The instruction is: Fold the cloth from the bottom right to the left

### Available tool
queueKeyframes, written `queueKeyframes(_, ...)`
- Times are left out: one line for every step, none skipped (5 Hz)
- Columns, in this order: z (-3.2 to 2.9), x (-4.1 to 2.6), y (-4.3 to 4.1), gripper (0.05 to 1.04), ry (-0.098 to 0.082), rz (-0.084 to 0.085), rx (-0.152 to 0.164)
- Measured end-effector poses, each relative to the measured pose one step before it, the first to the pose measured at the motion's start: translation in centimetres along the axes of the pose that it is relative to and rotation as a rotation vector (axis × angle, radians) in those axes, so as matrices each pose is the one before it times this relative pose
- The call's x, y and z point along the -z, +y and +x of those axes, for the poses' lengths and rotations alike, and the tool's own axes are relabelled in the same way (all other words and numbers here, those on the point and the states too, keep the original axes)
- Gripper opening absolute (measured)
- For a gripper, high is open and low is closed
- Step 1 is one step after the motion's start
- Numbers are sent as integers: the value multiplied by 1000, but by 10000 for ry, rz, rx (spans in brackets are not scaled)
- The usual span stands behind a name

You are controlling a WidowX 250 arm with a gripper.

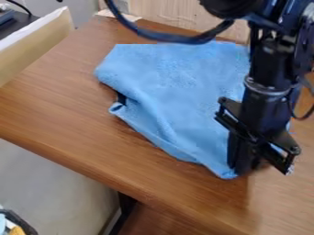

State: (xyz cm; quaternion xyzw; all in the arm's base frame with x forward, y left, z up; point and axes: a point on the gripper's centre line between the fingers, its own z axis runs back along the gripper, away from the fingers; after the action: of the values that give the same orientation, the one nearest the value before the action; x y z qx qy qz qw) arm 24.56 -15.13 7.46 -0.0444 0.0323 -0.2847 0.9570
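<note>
Blue cloth [178,92] lies rumpled on the brown wood table [61,119], approx. mid-table toward the far side; its near corner tapers to a tip right by the gripper [243,167]; gripper's at the cloth's near R side, pointing down; can't tell if it's spread, pressed together or pinching cloth; black cable [178,37] loops above the cloth's far edge.

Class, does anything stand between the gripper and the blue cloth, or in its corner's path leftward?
Nothing visible does: the gripper is at the bottom right corner of the cloth, and nothing visible blocks the way left. The black cable passes by the far edge, off that path.
</note>
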Motion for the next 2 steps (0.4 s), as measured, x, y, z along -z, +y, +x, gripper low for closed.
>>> queueKeyframes(699, -1294, 170, 59, -131, -12, 148)
queueKeyframes(591, -3163, 1586, 58, -646, 19, -396)
